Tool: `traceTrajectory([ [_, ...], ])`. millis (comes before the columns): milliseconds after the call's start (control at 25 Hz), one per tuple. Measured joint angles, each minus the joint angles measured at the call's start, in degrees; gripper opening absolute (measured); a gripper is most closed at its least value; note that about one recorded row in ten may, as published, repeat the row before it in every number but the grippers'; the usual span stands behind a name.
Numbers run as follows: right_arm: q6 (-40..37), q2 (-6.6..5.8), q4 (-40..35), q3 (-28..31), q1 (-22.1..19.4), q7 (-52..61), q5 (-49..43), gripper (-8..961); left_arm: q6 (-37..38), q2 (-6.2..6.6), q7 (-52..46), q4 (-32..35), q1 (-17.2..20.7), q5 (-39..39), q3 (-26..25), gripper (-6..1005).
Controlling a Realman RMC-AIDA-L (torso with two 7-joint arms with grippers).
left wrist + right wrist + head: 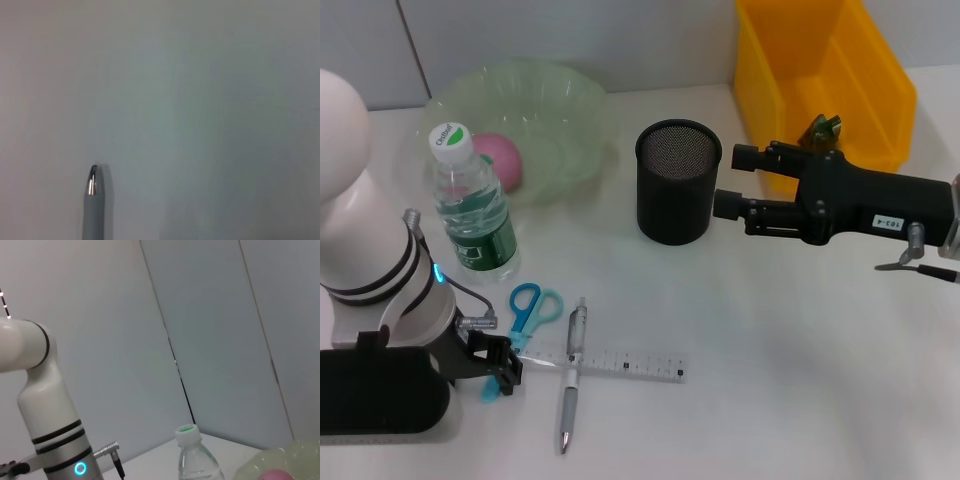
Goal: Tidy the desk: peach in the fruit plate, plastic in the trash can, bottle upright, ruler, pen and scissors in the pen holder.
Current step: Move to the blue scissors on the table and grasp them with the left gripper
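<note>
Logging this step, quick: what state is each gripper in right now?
Left gripper: low over the scissors, shut on one of their blades.
Right gripper: open, empty, beside the pen holder.

Bottle (470,205) stands left of the pen holder (677,181); plate (555,110) behind-left, bin (830,60) behind-right, scissors (527,318), pen (572,372), ruler (625,363) before it.
</note>
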Motion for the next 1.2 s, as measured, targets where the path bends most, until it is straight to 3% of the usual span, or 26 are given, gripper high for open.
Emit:
traceTrajectory([
  [480, -0.1, 0.12, 0.1, -0.3, 0.5, 0.1, 0.0, 825, -0.4, 0.9, 0.5, 2.2, 1.4, 0.3, 0.3, 683],
  [1200, -0.7, 0.22, -0.2, 0.1, -0.2, 0.2, 0.2, 824, 0.2, 1.36, 8.5, -0.3, -1.8, -2.1, 2.0, 682],
])
